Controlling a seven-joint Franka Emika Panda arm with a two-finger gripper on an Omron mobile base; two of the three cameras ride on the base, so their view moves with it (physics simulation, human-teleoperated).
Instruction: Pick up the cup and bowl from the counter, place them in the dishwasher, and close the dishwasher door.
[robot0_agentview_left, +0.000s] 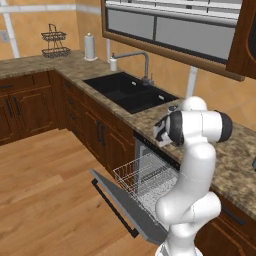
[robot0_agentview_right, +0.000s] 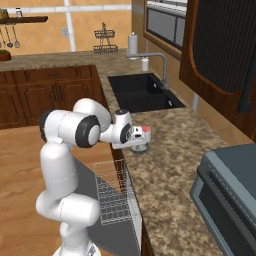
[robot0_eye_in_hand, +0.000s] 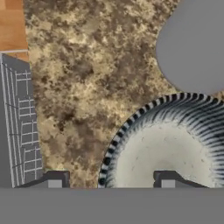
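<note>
One ribbed grey bowl (robot0_eye_in_hand: 168, 144), seemingly pale inside.

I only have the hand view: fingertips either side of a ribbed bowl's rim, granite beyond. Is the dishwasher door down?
Observer: Only partly. The dishwasher door hangs partly down, and the white rack is slid out over it.
Operator: Where is the cup?
Observer: The cup, red inside, stands on the counter right beside the gripper, on its wall side.
Operator: What lies farther along?
Observer: A black sink is set into the counter past the dishwasher.
</note>
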